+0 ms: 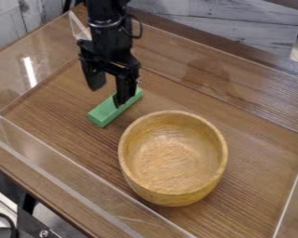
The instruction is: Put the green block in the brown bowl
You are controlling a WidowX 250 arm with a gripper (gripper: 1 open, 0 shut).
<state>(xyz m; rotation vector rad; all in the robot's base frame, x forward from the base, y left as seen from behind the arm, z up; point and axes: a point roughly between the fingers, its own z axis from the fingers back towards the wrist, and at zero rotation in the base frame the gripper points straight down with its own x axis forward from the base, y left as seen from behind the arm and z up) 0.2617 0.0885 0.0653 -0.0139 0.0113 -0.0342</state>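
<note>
One brown bowl (173,156) sits nearest on the worktop (238,93), empty. Just beyond its far-left rim lies the green block (115,105), long axis running diagonally from near-left to far-right. The end effector (107,85) hangs over the block's far end, jaws spread, one finger on each side.

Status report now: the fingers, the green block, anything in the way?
Gripper open, fingers around far end of small green rectangular block. Block flat on table, not lifted. Large round light-brown wooden bowl empty; nothing blocks the way.
</note>
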